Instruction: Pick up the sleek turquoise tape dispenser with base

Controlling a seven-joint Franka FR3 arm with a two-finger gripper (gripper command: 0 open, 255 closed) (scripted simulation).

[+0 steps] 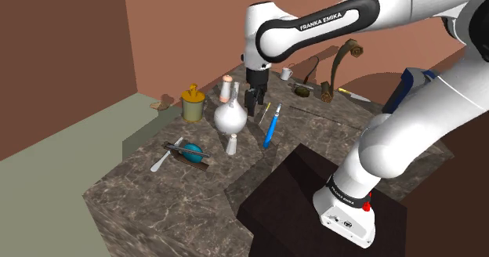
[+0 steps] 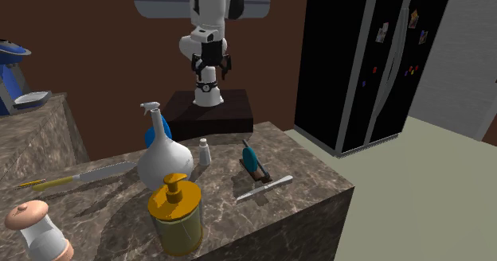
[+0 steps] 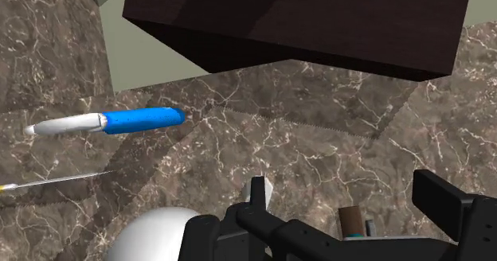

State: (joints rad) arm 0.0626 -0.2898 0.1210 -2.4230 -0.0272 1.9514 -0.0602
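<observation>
**Pincer wide open, tape dispenser sitting off to the side**

So we're looking at the pincer (image 1: 255, 108) hanging above the marble tabletop (image 1: 149, 212). Its fingers are spread wide with nothing between them, and the wrist view is showing them standing well apart. It's hovering just beside a round white spray bottle (image 1: 229, 117), on the shoulder view's right of it.

The turquoise tape dispenser (image 1: 192, 151) is sitting on its dark base toward the shoulder view's left, near the tabletop's edge and well apart from the pincer. We're seeing a silvery utensil (image 1: 162, 163) lying right next to it. A small white shaker (image 1: 232, 144) is standing between the dispenser and the bottle. A yellow pump jar (image 1: 193, 104) is standing farther back, up from the dispenser in the shoulder view.

A blue-handled tool (image 1: 272, 128) is lying flat on the marble on the pincer's other side, toward the dark box stand (image 1: 302, 193).
</observation>
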